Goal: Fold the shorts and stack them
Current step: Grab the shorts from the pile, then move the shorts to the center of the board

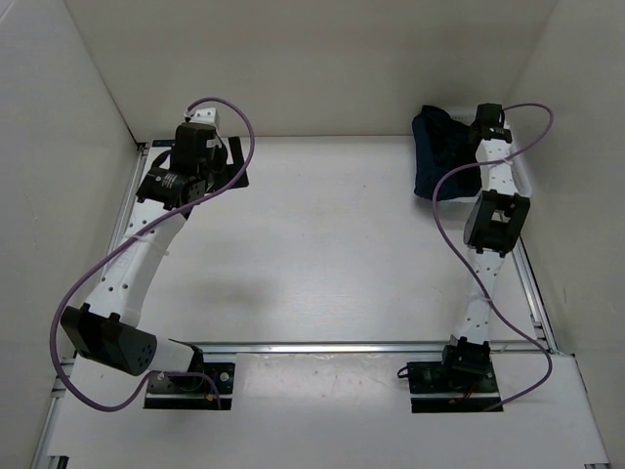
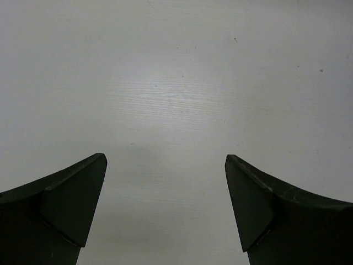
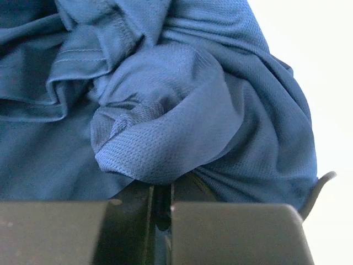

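The shorts are a crumpled navy-blue heap at the far right of the white table, against the back wall. In the right wrist view the shorts fill the frame in bunched folds, and a thin dark cord curls out at the lower right. My right gripper is shut on a fold of the cloth, with the jaws almost together; in the top view it sits at the heap's right edge. My left gripper is open and empty over bare table; in the top view it is at the far left.
White walls close in the table at the back and on both sides. Aluminium rails run along the table's edges. Purple cables loop off both arms. The arm bases stand at the near edge.
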You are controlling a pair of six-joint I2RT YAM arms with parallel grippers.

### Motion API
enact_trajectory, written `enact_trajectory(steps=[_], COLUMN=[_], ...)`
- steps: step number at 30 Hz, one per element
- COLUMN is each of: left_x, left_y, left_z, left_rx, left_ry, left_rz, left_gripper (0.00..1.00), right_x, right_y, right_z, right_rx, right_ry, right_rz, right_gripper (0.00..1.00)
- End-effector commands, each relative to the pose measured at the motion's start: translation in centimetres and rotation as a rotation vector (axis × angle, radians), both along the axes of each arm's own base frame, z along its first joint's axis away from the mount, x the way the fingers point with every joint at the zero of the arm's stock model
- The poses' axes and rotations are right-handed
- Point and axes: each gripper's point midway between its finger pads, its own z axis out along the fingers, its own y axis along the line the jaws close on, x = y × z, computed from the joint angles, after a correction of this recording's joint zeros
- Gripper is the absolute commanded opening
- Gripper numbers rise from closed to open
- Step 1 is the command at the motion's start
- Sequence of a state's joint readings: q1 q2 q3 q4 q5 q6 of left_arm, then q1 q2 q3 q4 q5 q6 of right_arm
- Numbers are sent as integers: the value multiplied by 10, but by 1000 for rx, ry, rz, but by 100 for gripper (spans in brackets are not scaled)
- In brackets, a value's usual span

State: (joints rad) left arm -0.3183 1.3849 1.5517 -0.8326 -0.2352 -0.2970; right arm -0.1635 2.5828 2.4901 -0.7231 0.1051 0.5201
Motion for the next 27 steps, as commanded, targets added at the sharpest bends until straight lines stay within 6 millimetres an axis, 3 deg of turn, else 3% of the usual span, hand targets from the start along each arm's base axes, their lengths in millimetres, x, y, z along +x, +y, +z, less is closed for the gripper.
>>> enact_trajectory(steps=[1,4,5,6,7,8,10,11,13,14,16,17,20,23,27], left_x=[-5,-11,-11,-14,-15,-16,-18,-17,-26,-26,-34,-36,-42,-43,-52], left_y=[-4,-9,-15,-15,-16,-13,-5,5,12,18,34,42,58,71,79], left_z=[10,13,17,21,25,27,28,31,36,37,51,55,73,87,93], left_rx=[-16,-55,-83,-92,-106,-120,-135,-142,-147,-139,-127,-129,-128,-127,-135], left_ry=[-10,-13,-15,-25,-27,-23,-10,-10,-2,-3,-41,-54,-109,-138,-136], left_rz=[-19,-34,-51,-59,-51,-32,3,36,45,64,115,134,173,188,191], left_gripper=[100,100,100,100,100,100,100,100,100,100,100,100,100,100,100], right_x=[1,-16,-30,-38,-48,-68,-92,-119,-144,-170,-195,-210,-247,-270,-265], right_y=[0,14,20,35,49,68,104,135,162,191,213,238,277,296,305], right_z=[156,226,267,293,319,357,394,424,444,463,477,483,505,511,464], right_rx=[-50,-33,-42,-28,3,13,37,58,34,51,40,68,140,206,226], right_ry=[-293,-415,-485,-535,-590,-663,-738,-798,-837,-877,-909,-922,-975,-984,-847], right_rz=[23,71,101,143,209,266,382,468,543,604,661,724,842,921,956], right_gripper=[0,0,0,0,0,0,0,0,0,0,0,0,0,0,0])
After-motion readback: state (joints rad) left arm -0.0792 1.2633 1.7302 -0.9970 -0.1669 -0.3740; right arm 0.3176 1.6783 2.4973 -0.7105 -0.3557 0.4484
